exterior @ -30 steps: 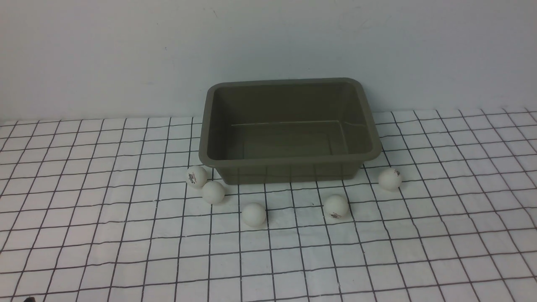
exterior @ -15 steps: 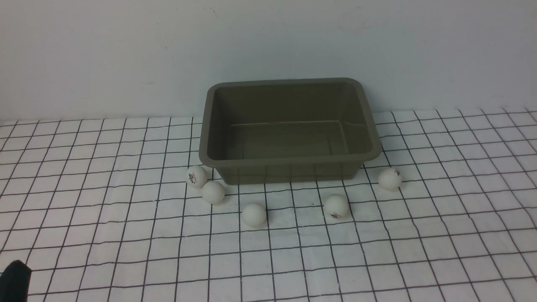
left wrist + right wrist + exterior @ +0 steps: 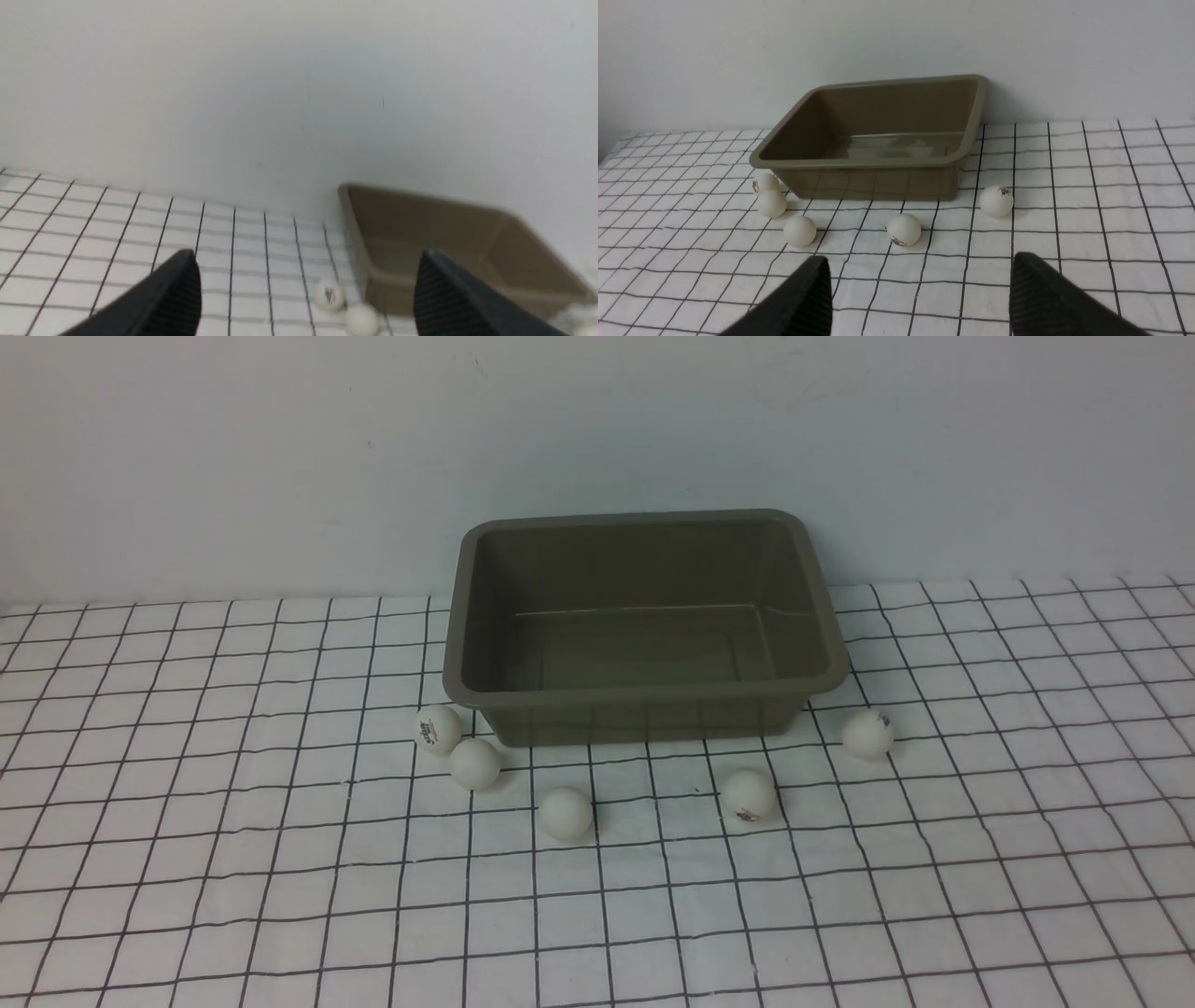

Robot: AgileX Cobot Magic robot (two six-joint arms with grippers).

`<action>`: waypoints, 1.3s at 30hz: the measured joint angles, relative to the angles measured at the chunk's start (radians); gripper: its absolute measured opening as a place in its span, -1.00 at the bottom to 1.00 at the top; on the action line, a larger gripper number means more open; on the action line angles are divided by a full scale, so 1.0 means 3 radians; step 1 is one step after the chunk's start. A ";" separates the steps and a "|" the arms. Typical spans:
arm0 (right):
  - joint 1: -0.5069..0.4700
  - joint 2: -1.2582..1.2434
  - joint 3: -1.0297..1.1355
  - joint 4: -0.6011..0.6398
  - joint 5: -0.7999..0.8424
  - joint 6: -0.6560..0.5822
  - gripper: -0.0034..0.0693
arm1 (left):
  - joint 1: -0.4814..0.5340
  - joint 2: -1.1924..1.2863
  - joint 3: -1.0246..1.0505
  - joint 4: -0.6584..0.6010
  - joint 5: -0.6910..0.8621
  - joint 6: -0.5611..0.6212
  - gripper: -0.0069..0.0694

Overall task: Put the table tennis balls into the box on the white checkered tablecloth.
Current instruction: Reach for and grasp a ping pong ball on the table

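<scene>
I see my left gripper (image 3: 306, 261) and right gripper (image 3: 920, 261) both spread wide, holding nothing. The box (image 3: 644, 714) sits by the far edge on the white checkered tablecloth (image 3: 233, 859). Five table tennis balls (image 3: 565, 813) lie along its near side.

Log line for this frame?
box: empty | balls: five on tablecloth, outside | left pincer: open | right pincer: open

front: high, central, looks forward and down across the white black-gridded cloth (image 3: 233, 896) to the counter's far edge (image 3: 187, 602) | left wrist: low, tilted up at the pale wall (image 3: 299, 93), blurred | right wrist: low, faces the far edge | shared by all: rectangular olive-brown plastic tub (image 3: 644, 719), small white balls (image 3: 565, 813)
</scene>
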 joint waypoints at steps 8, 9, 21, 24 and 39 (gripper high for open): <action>0.0000 0.0518 0.0000 0.0290 0.0000 -0.0909 0.36 | 0.0000 0.0730 -0.0475 -0.0039 0.0876 0.0662 0.63; 0.0000 0.0620 0.0000 0.0334 0.0000 -0.0963 0.36 | 0.0000 0.0780 -0.0475 -0.0062 0.0881 0.0699 0.63; 0.0000 0.2592 -0.0602 0.0454 -0.0362 -0.2140 0.36 | -0.0011 0.0928 -0.0488 -0.0103 0.1079 0.1115 0.63; 0.0000 0.3155 -0.0960 0.0487 -0.0422 -0.2237 0.36 | -0.0011 0.0928 -0.0488 -0.0106 0.1090 0.1128 0.63; 0.0123 0.5312 -0.2288 0.0284 -0.0203 -0.2120 0.36 | -0.0011 0.0928 -0.0488 -0.0106 0.1066 0.1138 0.63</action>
